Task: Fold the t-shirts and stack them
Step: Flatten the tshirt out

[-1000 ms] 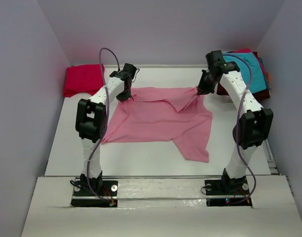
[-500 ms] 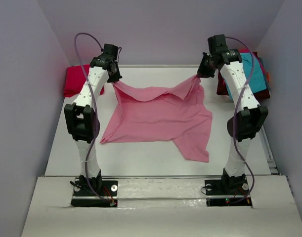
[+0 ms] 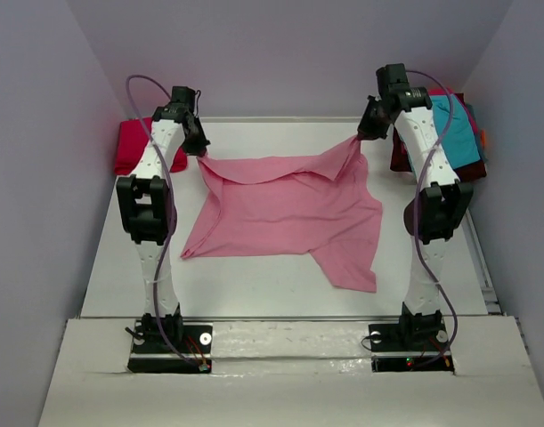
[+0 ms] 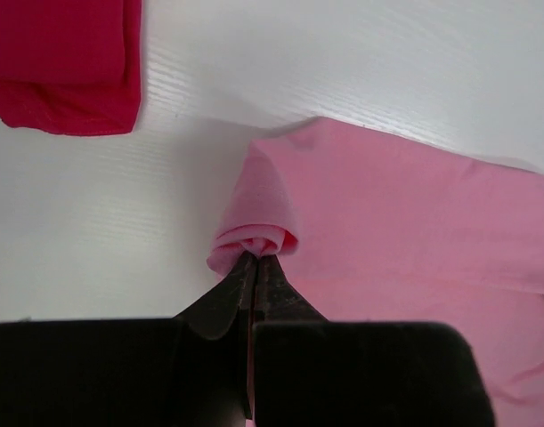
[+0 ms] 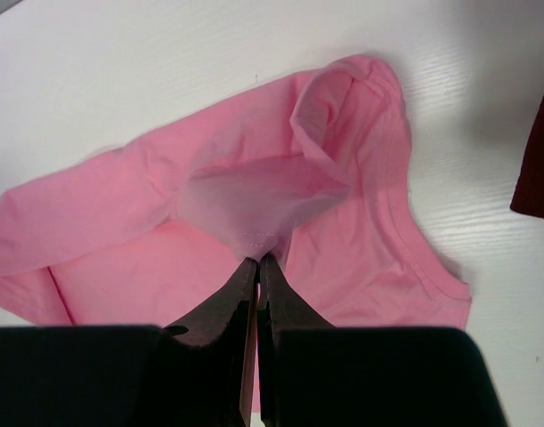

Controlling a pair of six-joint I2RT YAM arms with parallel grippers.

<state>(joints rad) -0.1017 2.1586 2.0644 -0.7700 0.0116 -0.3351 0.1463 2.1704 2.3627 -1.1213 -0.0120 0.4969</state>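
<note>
Light pink cotton t-shirt (image 3: 289, 209): far edge held above the white worktop (image 3: 254, 285), near half resting on it, corners clamped in clenched left fingers (image 4: 225, 301) and right fingers (image 5: 231, 298); step, spreading before folding; next probably needs an even, taut lay-down.

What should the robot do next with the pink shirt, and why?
Probably lift a bit higher and pull apart. The left gripper and right gripper each have jaws shut on a far corner of the pink t-shirt, yet its top edge sags and the near part lies rumpled on the table.
</note>
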